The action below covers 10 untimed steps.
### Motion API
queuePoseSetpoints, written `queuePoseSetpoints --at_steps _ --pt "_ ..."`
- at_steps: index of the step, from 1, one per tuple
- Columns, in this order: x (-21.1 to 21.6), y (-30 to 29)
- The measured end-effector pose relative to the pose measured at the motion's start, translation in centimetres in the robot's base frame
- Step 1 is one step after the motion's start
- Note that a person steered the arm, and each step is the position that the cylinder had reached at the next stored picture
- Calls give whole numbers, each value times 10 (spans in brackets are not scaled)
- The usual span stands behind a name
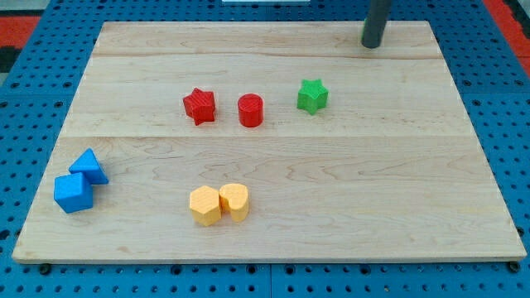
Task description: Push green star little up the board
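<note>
Yellow blocks sit nearest the view's bottom: a yellow hexagonal block [204, 205] and a yellow rounded block [235, 201], touching side by side on the wooden desk [373, 207]. To the view's left and a little farther up, a blue cube [73, 192] rests against a blue triangular block [89, 166], both close to the desk's left edge. Farther up, roughly across the middle of the board, three blocks form a loose row: a red star [199, 106], a red cylinder [250, 110] just beside it on the view's right without touching, and then, after a wider gap, the green star [312, 96], which lies slightly higher than the two red pieces and right of the board's centre. Farthest away, near the top edge, the dark rod comes down from above, and my tip [372, 45] meets the wood to the upper right of the green star, well apart from it but right beside another green block, mostly hidden behind the rod. The rod carries no fingers, so there is nothing to spread, press together or pinch. A blue pegboard [25, 99] surrounds the desk.
</note>
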<state>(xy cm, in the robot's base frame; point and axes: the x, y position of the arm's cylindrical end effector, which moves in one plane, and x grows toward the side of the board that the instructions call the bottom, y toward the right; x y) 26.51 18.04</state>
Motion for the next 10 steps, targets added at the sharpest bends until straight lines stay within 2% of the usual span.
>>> queuePoseSetpoints --at_steps 1,2,3,4,6,8,10 --pt "70 20" --pt "120 -21" --pt "140 -91" --pt "128 -141" --pt "73 -111" --pt "22 -108" --pt "27 -94"
